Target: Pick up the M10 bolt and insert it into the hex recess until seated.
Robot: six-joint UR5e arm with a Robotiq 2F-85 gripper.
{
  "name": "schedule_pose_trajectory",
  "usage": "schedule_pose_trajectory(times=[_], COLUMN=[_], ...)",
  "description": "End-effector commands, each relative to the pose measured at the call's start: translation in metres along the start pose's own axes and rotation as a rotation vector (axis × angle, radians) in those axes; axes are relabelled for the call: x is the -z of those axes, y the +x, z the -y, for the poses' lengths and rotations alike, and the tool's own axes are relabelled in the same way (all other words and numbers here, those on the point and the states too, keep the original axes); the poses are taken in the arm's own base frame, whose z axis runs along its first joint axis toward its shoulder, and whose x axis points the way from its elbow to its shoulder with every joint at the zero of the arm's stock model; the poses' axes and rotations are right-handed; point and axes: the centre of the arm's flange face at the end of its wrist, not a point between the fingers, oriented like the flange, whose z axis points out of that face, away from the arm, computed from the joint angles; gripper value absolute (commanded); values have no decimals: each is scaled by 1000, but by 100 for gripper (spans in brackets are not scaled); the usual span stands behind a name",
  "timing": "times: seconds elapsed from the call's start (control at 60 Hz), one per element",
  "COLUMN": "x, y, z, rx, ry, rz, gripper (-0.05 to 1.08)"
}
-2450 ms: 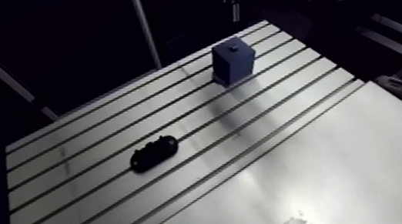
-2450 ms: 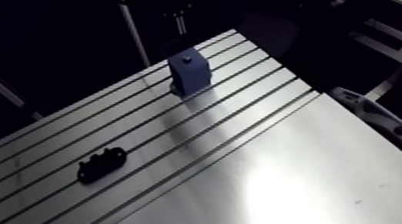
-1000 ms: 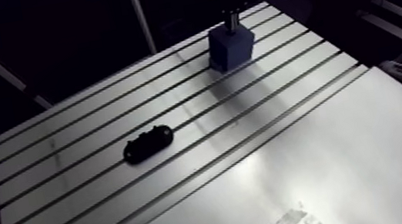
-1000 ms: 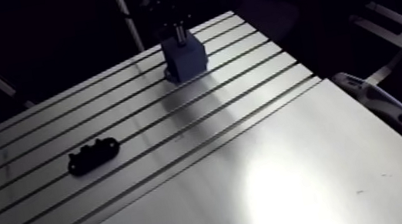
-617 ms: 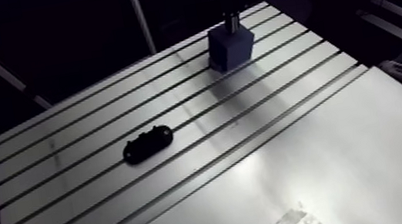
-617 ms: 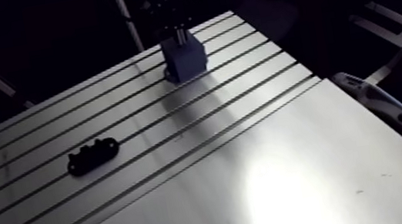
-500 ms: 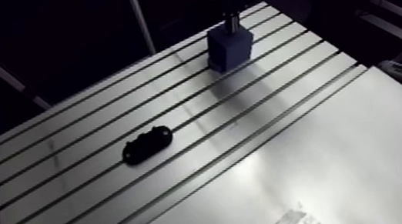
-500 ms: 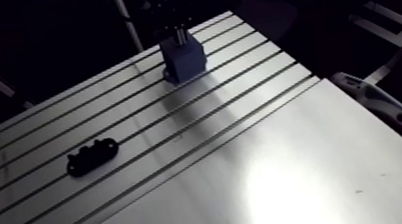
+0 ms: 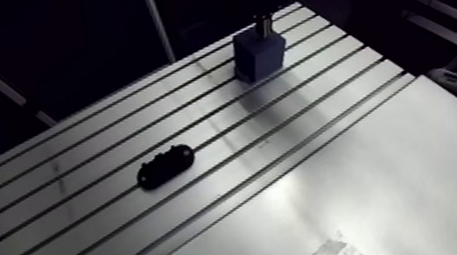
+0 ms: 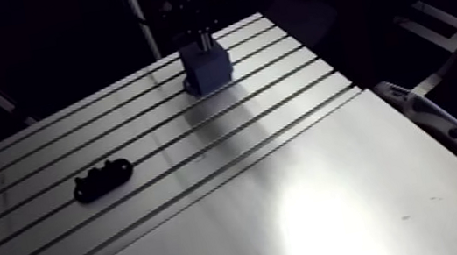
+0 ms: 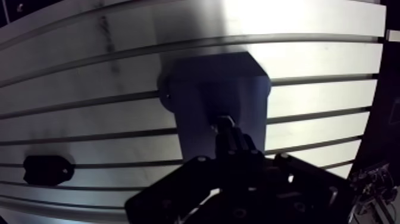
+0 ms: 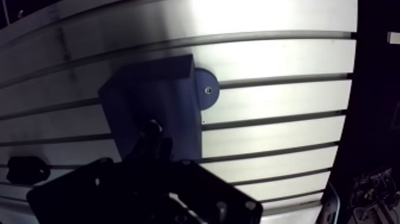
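Reaching down over the far side of the table (image 9: 322, 185), the gripper (image 9: 264, 6) is clamping the bolt (image 12: 152, 127) upright at the top of the blue block (image 9: 260, 55).

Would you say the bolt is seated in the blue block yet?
Not seated: the gripper's silver fingers are still on the bolt at the top of the blue block; tip entry cannot tell.

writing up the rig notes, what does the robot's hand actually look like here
In the wrist view the hand is matt black: a broad, angular body dotted with small round screw heads, narrowing to a slim tip. In the arm view it shows only as a dark, blocky shape. No markings are legible.
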Motion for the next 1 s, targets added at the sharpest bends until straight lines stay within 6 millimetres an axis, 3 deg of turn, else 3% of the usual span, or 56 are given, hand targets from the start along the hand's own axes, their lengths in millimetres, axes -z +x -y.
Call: schedule_pose_trajectory(times=[0.017, 1.0], x=[1, -5], y=[0, -1], z=[0, 1], rx=[3, 22], ry=[0, 4], rz=[-1, 8], gripper=[108, 108])
